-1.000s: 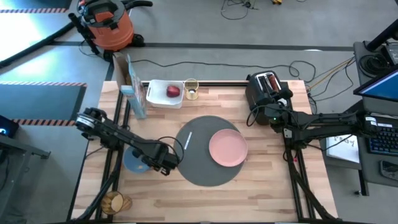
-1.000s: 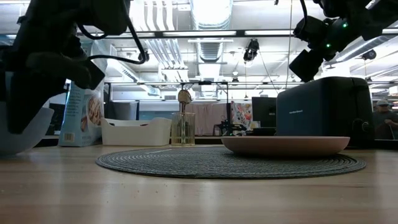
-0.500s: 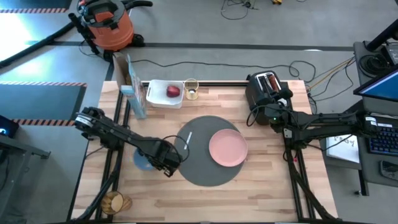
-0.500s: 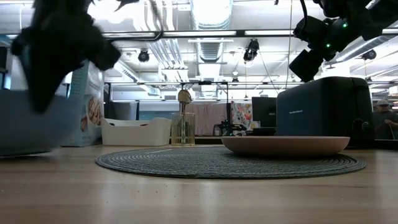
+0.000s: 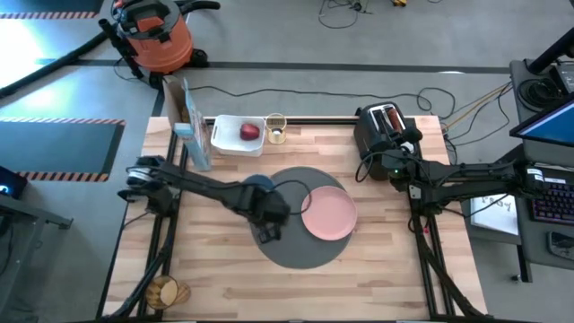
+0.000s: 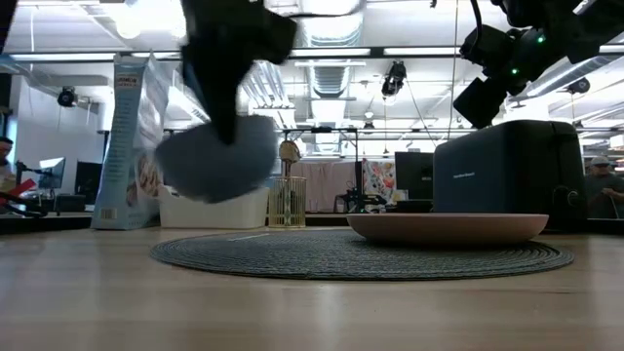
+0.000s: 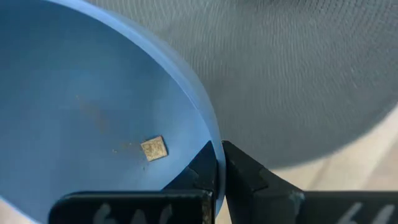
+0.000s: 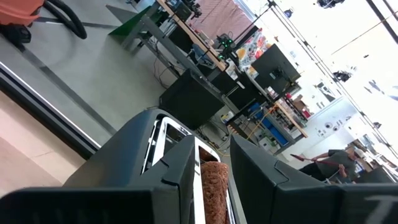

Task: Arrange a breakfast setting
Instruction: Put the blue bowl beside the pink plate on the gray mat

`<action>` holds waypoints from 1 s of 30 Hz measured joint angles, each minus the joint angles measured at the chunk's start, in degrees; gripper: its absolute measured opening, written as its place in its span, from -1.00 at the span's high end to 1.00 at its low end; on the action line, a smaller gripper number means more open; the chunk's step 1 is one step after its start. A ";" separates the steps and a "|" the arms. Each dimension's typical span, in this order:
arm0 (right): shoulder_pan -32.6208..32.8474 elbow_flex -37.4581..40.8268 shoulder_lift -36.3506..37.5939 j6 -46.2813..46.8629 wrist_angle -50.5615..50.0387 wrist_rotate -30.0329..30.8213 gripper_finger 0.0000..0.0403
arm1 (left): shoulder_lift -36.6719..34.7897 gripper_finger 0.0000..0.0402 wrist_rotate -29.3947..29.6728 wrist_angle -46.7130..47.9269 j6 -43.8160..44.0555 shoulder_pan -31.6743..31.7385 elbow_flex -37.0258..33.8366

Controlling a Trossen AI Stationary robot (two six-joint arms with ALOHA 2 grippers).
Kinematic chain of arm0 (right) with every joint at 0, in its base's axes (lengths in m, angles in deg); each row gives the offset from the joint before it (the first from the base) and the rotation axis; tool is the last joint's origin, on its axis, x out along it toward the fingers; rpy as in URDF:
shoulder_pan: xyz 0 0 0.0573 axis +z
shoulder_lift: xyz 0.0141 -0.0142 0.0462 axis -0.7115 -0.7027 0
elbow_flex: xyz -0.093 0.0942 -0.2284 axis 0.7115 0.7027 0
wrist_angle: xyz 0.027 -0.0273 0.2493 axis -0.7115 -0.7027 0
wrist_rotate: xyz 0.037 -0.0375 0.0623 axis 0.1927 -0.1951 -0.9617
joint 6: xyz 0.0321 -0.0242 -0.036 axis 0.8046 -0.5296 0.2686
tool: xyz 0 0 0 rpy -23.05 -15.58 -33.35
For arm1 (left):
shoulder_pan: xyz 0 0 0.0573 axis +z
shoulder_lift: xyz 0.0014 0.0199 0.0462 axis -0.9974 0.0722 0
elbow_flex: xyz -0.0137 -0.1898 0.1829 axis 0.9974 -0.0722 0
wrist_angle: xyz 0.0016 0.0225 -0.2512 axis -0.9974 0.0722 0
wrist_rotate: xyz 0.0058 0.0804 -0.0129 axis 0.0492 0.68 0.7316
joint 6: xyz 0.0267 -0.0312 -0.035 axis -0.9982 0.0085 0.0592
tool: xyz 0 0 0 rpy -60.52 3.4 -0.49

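— While we carry the smaller blue bowl (image 5: 257,185) over the round dark grey woven mat (image 5: 300,253), where exactly do we stand?

— Our left end effector (image 7: 219,163) is clamped on the bowl's rim, one finger inside and one outside, and the low view shows the bowl lifted clear of the wooden table (image 5: 377,269). It hangs above the mat's left part, just beside the round pink plate (image 5: 328,213), which lies on the mat's right half.

— So the step in hand is placing the bowl?

— We judge so. Next we must lower it level onto bare mat, apart from the plate, and only then part the fingers. The silver spoon is hidden beneath our arm, so we cannot tell whether it lies in the landing spot.

— And our right end effector (image 8: 213,163)?

— It waits over the black toaster (image 5: 386,128), fingers slightly apart and holding nothing, a brown toast slice (image 8: 212,190) visible in the slot. The red apple (image 5: 249,133) sits in the white rectangular tray (image 5: 224,140), with the gold wire holder just beside it.
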 joint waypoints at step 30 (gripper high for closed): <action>-0.02 0.00 0.00 0.00 0.00 0.00 0.54 | 18.60 0.99 -10.11 6.77 -13.79 0.39 19.30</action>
